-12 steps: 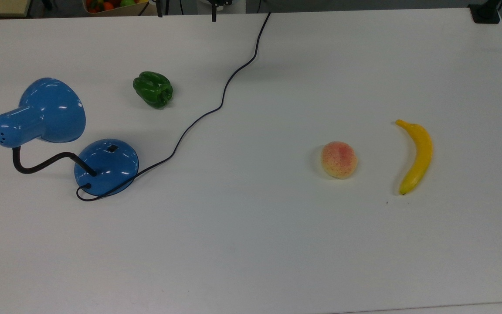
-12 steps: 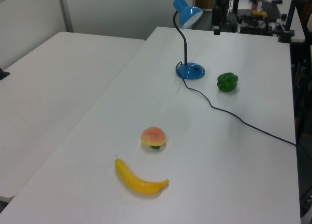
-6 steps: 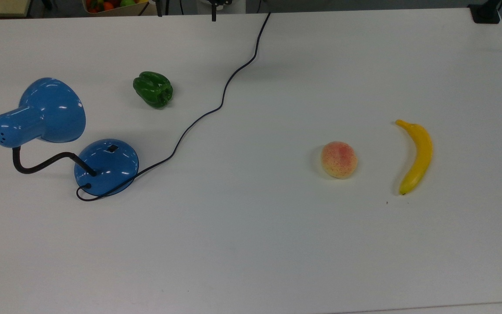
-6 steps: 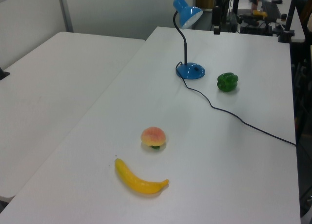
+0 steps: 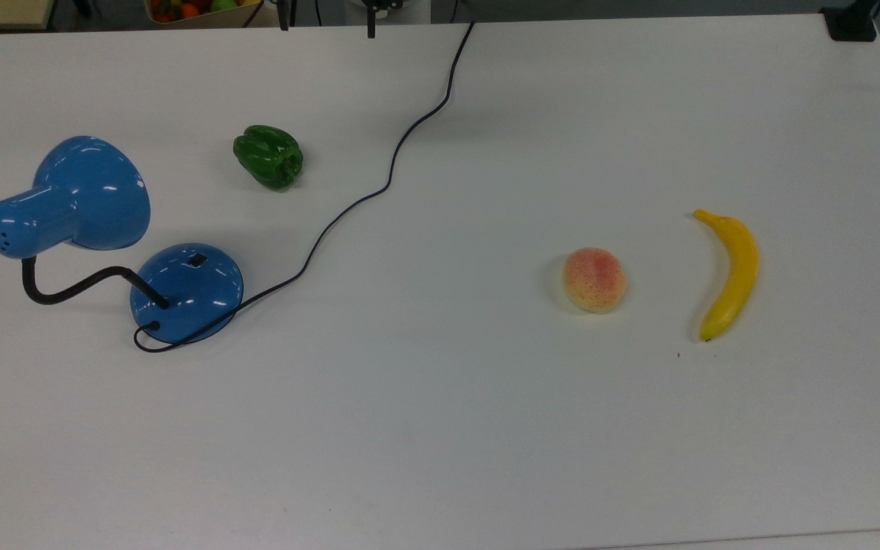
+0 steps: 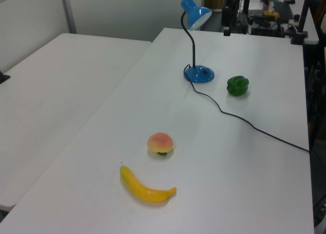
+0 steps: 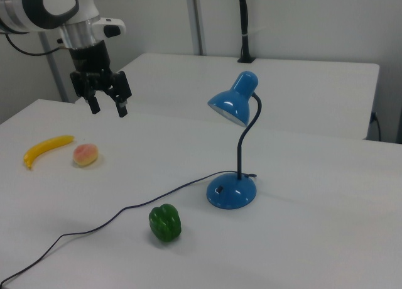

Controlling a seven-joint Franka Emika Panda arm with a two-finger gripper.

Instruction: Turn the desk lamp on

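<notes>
Blue and glossy, the desk lamp (image 7: pixel 233 138) stands on the white counter (image 5: pixel 440 428), on the top view's left side, with its round base (image 5: pixel 186 292) just beside the bent black neck (image 5: pixel 73 286). Between the earlier pictures and this moment almost nothing on the counter has changed: lamp, cord (image 5: pixel 379 191), green pepper (image 5: pixel 269 156), peach (image 5: pixel 594 279) and banana (image 5: pixel 729 273) lie exactly where they were. Only the dark fingertips at the far edge of the top view have shifted a very little.

In the right view the pincer (image 7: pixel 108 104) hangs in the air above the counter, released, with its two fingers spread and nothing between them. It is well apart from the lamp, nearer to the pepper.

The small black switch (image 5: pixel 197 260) sits on the top of the base, on the side toward the pepper. The shade (image 7: pixel 227 108) shows no glow, so I judge the lamp is not yet on. The task seems to be at its very beginning: the arm must first cross the counter toward the base, then come down on the switch.
</notes>
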